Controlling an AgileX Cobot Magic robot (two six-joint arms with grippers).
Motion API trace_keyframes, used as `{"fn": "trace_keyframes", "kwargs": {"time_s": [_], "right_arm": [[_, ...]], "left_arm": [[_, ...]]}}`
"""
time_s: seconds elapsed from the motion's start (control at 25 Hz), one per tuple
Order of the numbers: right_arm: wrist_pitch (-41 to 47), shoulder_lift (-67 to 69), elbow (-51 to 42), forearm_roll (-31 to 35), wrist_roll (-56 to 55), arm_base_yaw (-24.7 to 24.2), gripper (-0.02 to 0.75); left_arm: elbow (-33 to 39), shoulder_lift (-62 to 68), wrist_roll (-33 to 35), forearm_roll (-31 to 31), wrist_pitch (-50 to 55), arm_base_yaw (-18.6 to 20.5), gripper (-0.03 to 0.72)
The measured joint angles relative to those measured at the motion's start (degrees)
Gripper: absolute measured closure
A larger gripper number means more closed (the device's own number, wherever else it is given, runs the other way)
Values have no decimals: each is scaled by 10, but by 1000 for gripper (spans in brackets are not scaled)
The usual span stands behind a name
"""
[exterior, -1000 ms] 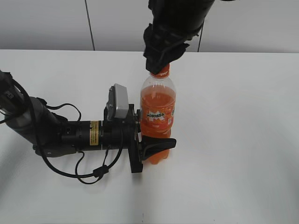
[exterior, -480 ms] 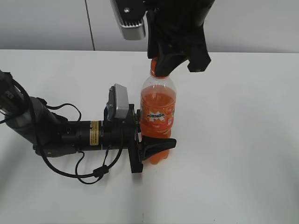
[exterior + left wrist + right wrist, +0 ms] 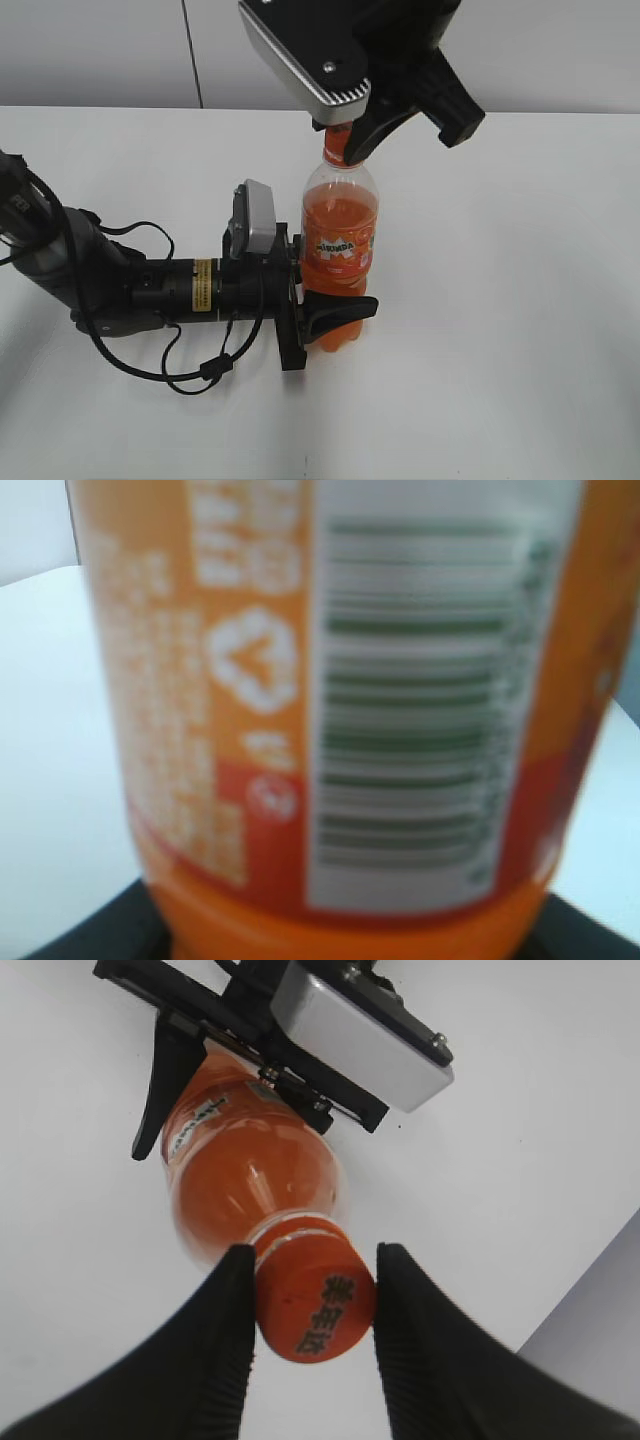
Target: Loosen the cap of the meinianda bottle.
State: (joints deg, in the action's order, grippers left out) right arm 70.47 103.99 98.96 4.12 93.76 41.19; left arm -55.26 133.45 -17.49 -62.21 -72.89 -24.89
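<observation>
On the left of the white bench (image 3: pixel 520 300), the left arm (image 3: pixel 110 285) lies low along the surface, cables trailing beside it, a grey camera block (image 3: pixel 255 215) sitting on its wrist. Its left gripper (image 3: pixel 325 300) is clamped on the lower body of the meinianda bottle (image 3: pixel 338 250), one dark finger (image 3: pixel 340 312) wrapping across the front just below the label band. The left wrist view is filled by the bottle's label at very close range, blurred, with a barcode panel and pale print on orange.

The bottle stands upright near the middle of the bench, closer to the near edge than the far one, full of orange liquid nearly to the shoulder.

Moving right and up: the right arm comes down from above, its silver-grey camera housing (image 3: pixel 305 50) tilted over the bottle's top. The right gripper (image 3: pixel 308 1305) is closed on the cap (image 3: pixel 315 1305); in the right wrist view the two ribbed black fingers (image 3: pixel 225 1350) press against opposite sides of the orange cap, dark print showing on its top face. Below the cap the neck ring and clear shoulder are visible, with the left gripper's black frame beyond. In the exterior view only a sliver of the cap (image 3: pixel 334 150) shows beneath the black fingers.
</observation>
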Motion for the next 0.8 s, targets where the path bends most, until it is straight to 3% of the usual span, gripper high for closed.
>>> {"fn": "trace_keyframes", "kwargs": {"time_s": [0.48,0.8], "right_arm": [[0,0,0,-2,-67,0,465],[-1,0,0,-8,-137,0,281]], "left_arm": [[0,0,0,0,0,0,305],[0,0,-1,-1,-1,0,305]]}}
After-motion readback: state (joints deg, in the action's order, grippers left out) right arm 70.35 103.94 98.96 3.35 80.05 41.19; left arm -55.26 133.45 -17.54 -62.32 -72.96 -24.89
